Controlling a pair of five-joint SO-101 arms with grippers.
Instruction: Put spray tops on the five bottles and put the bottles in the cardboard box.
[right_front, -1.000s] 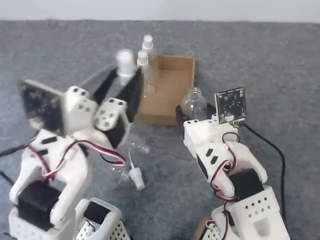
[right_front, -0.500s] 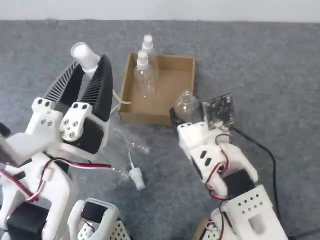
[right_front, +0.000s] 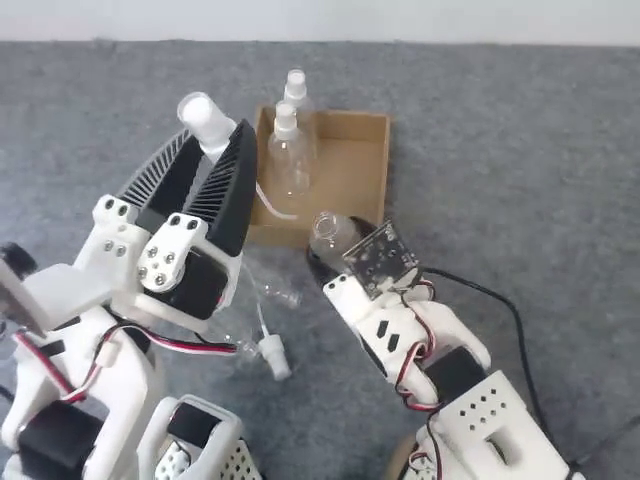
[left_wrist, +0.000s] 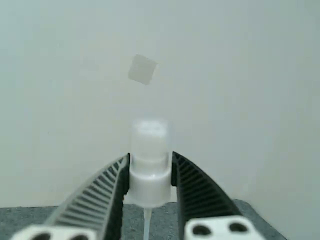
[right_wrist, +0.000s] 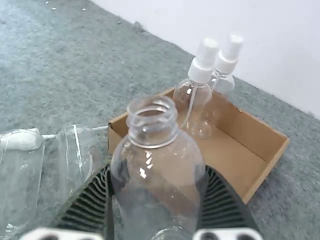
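Spray top (right_front: 200, 112) (left_wrist: 150, 167): white plastic, with a wide round collar under a narrower cylindrical head and a thin pale tube (right_front: 268, 205) curving away beneath it. The left claw (right_front: 215, 137) (left_wrist: 150, 161) holds it in the air, head up. The claw's black ribbed fingers pinch the collar from both sides and are closed no further than the collar allows. In the high view it sits just beside the left wall of the box (right_front: 386, 150) (right_wrist: 257, 122).

The right claw (right_front: 330, 255) (right_wrist: 156, 175) grips a clear plastic bottle (right_front: 330, 232) (right_wrist: 155, 165) around its rounded body. Its ribbed fingers are spread to the bottle's width. The bottle has sloping shoulders and a threaded neck, and its mouth is uncapped. It is held just outside the box's near wall.

The box is shallow, rectangular brown cardboard with an open top. At its far left corner stand two capped bottles (right_front: 288, 160) (right_wrist: 195, 105), clear with white spray tops, one behind the other. The base of the farther one is hidden.

Near the box's near left corner, two more clear bottles (right_front: 268, 290) (right_wrist: 75, 150) lie on their sides on the carpet (right_front: 500, 150) (right_wrist: 50, 60), which is grey and coarse. A loose white top (right_front: 272, 355) lies close by. Reflections streak the glossy plastic.

A small dark circuit board (right_front: 380, 255) sits on the right arm's wrist. Its markings are too small to read.
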